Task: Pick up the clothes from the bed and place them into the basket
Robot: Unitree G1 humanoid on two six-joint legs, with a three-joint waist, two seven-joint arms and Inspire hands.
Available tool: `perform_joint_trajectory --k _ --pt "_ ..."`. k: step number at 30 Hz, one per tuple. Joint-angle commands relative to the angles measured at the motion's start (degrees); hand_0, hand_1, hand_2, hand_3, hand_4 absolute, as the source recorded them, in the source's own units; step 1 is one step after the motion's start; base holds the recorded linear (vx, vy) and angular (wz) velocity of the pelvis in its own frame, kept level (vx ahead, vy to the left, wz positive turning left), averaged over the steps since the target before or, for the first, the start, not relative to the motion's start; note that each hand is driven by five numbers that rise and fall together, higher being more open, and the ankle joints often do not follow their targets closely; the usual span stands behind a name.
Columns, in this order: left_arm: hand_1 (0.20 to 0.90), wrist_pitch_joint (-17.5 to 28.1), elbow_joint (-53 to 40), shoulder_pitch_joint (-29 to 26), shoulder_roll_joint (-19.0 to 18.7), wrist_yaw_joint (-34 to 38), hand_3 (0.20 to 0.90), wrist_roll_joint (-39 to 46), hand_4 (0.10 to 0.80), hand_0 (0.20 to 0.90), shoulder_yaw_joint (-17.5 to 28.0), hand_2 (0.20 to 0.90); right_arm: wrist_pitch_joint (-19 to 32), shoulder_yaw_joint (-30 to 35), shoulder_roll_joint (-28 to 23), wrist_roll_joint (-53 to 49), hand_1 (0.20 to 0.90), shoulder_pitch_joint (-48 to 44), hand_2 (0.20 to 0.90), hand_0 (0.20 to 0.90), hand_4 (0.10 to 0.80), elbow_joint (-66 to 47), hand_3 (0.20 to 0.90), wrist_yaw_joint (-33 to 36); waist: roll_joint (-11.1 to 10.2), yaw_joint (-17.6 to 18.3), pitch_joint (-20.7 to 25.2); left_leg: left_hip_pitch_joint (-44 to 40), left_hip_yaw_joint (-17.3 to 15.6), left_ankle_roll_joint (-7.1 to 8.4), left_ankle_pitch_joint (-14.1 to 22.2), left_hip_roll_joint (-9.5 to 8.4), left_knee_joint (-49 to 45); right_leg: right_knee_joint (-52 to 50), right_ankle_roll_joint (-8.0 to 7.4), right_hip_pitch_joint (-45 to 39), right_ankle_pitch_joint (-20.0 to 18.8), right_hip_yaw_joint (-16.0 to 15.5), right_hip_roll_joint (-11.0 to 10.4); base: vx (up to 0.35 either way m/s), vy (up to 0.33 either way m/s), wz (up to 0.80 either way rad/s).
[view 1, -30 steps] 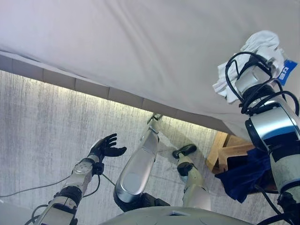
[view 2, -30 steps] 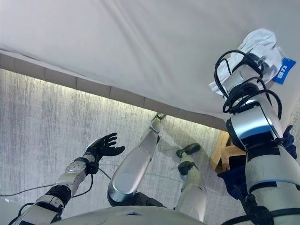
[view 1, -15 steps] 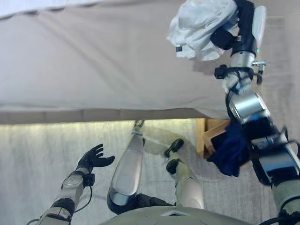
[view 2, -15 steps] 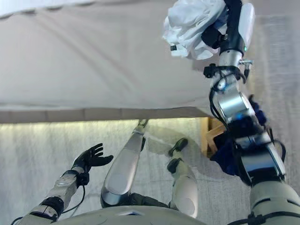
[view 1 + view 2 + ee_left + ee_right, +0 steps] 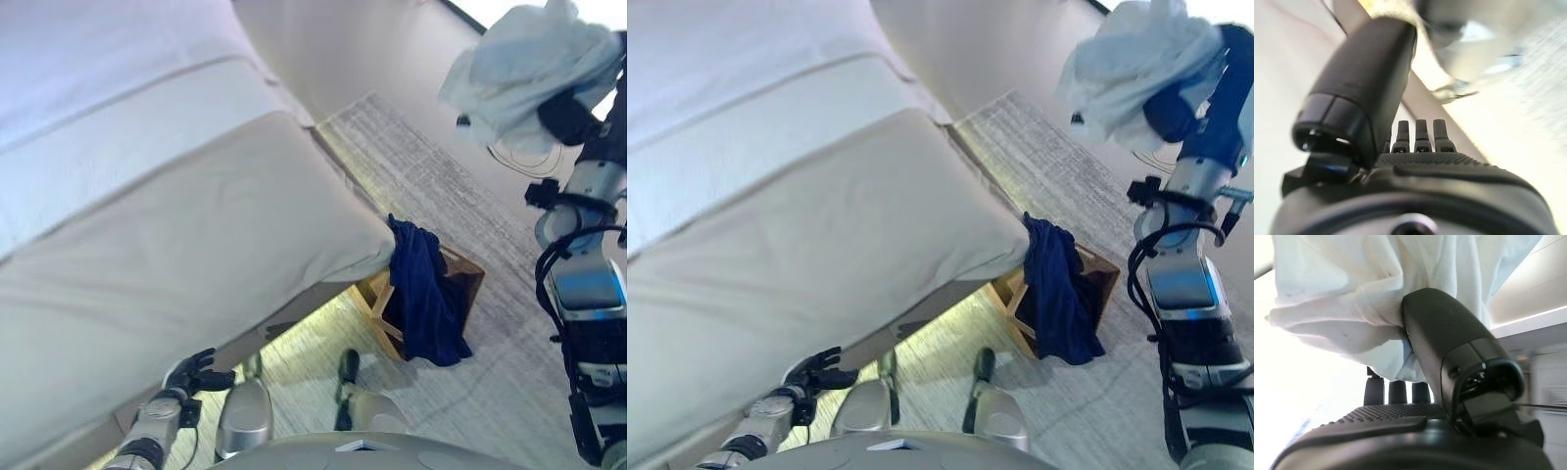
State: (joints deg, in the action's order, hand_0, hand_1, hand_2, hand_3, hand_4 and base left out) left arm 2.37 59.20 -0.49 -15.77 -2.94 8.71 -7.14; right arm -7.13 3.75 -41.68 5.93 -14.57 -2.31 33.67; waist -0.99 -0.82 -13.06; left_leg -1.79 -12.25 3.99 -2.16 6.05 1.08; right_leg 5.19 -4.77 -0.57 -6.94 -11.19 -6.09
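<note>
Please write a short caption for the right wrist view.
Right hand clutching a bunched white garment, thumb pressed into the cloth.

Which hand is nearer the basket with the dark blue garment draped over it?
Probably the left. The left hand hangs open, low beside the bed, across the floor from the basket. The right hand is raised high above it, clutching the white garment.
</note>
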Motion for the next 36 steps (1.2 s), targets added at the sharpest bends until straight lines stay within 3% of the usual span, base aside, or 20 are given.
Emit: perform_joint_trajectory --k 1,8,13,17,18,19,20,29,36 --pt "0.9 -0.1 2.2 0.2 -2.5 -0.8 0.9 -3.0 0.8 0.9 -4.4 0.9 6.8 2.7 -2.7 2.0 0.3 -0.6 0.3 0.3 0.1 -0.2 0.2 -2.3 -0.7 0.8 4.0 1.1 0.8 -0.94 3.0 -0.98 0.3 -5.1 0.83 -1.4 8.7 -1.9 1.5 0.027 -0.163 -0.26" --pt "0.9 0.5 0.5 -1.2 -2.7 -1.4 0.9 -1.2 0.8 0.9 -7.5 0.9 2.9 -3.0 -2.1 3.2 0.3 -4.0 0.3 0.3 0.1 11.3 0.2 -6.5 1.1 1.9 1.1 3.1 -0.4 0.36 2.7 0.02 -2.9 -3.3 1.36 -0.4 7.3 -2.2 1.4 -0.06 -0.133 -0.19" --pt "0.9 0.9 -0.2 -6.1 -3.6 -0.7 0.9 1.9 0.8 0.9 -11.0 0.9 0.1 -7.8 -4.3 1.0 0.3 -13.1 0.3 0.3 0.1 22.2 0.2 -4.3 2.8 2.4 -4.2 8.5 1.6 1.05 2.2 0.01 -5.8 -4.5 2.19 4.1 7.3 -0.8 1.4 -0.202 -0.113 -0.06" --pt "0.9 1.9 -1.7 -9.3 -3.5 -0.1 0.9 4.7 0.8 0.9 -13.6 0.9 -1.3 -11.2 -6.1 -2.6 0.3 -20.9 0.3 0.3 0.1 31.1 0.2 -3.4 5.7 2.9 -8.6 11.6 2.4 1.49 0.6 -0.37 -5.0 -4.9 2.53 8.2 6.9 -0.3 1.3 -0.184 -0.036 0.03" --pt "0.9 2.2 -2.1 -10.0 -3.5 0.1 0.9 5.3 0.8 0.9 -14.1 0.9 -1.2 -12.2 -6.5 -3.1 0.575 -22.9 0.575 0.575 0.421 33.6 0.521 -2.7 6.5 3.0 -9.6 12.3 2.4 1.55 0.3 -0.49 -4.6 -5.1 2.65 9.5 6.8 -0.1 1.3 -0.147 -0.012 -0.02" --pt "0.9 2.4 -2.4 -10.4 -3.4 0.4 0.9 5.5 0.8 0.9 -14.6 0.9 -1.9 -13.0 -6.7 -2.9 0.575 -24.2 0.575 0.575 0.421 35.1 0.521 -2.4 7.0 3.1 -10.2 12.9 2.5 1.59 0.0 -0.59 -4.5 -5.4 2.75 10.4 6.8 0.1 1.3 -0.138 -0.019 -0.02" --pt "0.9 2.9 -2.8 -10.8 -3.4 0.7 0.9 6.1 0.8 0.9 -15.2 0.9 -2.3 -14.2 -7.1 -3.1 0.9 -26.0 0.9 0.9 0.8 37.5 0.9 -1.9 7.7 3.1 -10.9 13.6 2.7 1.66 -0.2 -0.78 -4.3 -5.7 2.87 11.6 6.8 0.3 1.3 -0.114 -0.021 -0.02" --pt "0.9 3.4 -6.6 -13.4 -4.0 0.5 0.9 8.6 0.8 0.9 -17.5 0.9 -8.1 -20.4 -9.1 -5.8 0.9 -35.9 0.9 0.9 0.8 51.3 0.9 -1.2 12.0 3.5 -13.6 16.6 4.2 2.02 -0.5 -2.94 -4.0 -7.4 3.52 18.2 6.5 1.6 1.0 -0.043 -0.002 0.01" --pt "0.9 2.9 -8.0 -12.1 -4.2 -0.3 0.9 8.4 0.8 0.9 -17.3 0.9 -7.4 -17.8 -8.5 -8.6 0.9 -32.8 0.9 0.9 0.8 52.1 0.9 1.0 12.2 3.8 -13.3 15.1 4.1 2.08 -0.2 -3.18 -2.8 -7.4 3.54 17.9 6.4 1.6 1.1 0.009 0.02 0.03"
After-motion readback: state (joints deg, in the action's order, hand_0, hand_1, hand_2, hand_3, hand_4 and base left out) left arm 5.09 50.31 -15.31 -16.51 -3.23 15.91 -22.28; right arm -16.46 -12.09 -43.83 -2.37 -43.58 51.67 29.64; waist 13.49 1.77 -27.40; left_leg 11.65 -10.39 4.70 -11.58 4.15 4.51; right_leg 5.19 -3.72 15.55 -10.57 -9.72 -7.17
